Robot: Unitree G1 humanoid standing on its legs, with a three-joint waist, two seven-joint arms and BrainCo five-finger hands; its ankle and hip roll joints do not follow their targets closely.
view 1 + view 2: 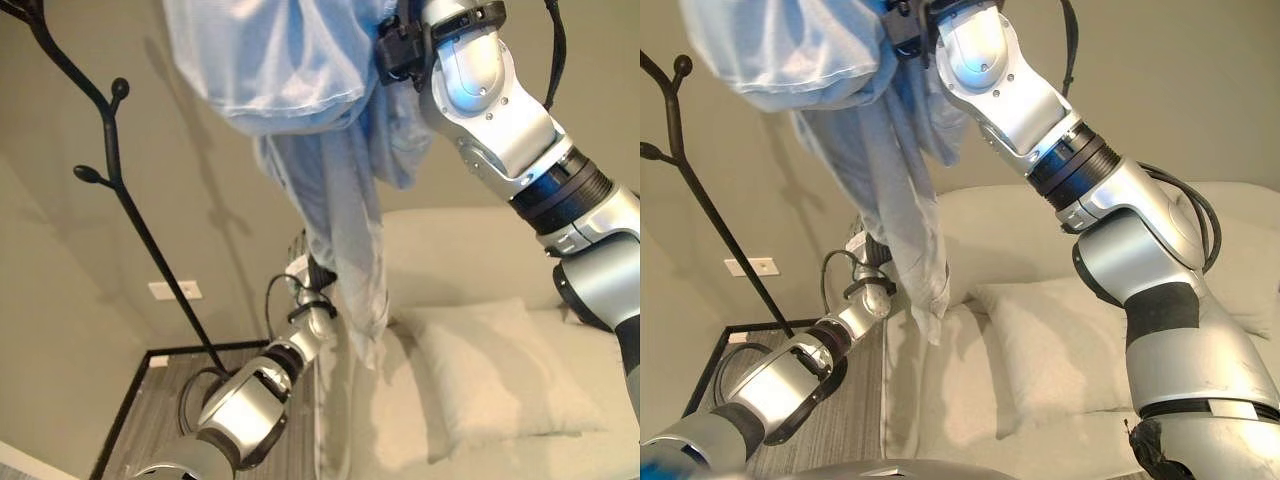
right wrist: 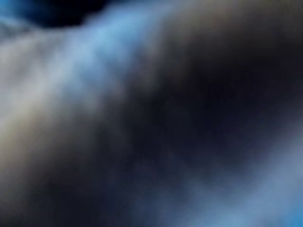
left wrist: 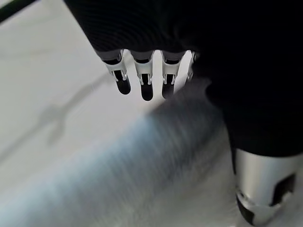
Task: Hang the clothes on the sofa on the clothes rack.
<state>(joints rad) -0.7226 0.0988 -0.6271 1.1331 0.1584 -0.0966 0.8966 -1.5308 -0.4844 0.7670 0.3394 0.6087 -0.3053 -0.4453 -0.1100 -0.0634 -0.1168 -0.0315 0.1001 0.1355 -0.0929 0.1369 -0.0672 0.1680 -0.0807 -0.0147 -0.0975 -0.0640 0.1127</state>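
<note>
Shirt, pale blue, hung high in the air in front of the wall, bunched at its upper part and trailing one long fold down toward the sofa. My right arm was raised well above the sofa, and the shirt's bunched top lay against its wrist end; the right hand itself was buried in the cloth, so I could not tell how its fingers stood. In the right wrist view, blue fabric sat pressed right up against the camera.

My left hand was held low, just beside the sofa's near edge and close behind the shirt's hanging tail. In the left wrist view its fingers pointed straight out in a row, relaxed and side by side, with the thumb apart from them, and they held nothing; a blurred pale band of cloth ran past beyond them.

The rack, a black pole with knobbed branches, stood against the wall, well to the left of the sofa and apart from the shirt. No part of the shirt touched it. A white pillow lay on the sofa's seat, below my right arm.
</note>
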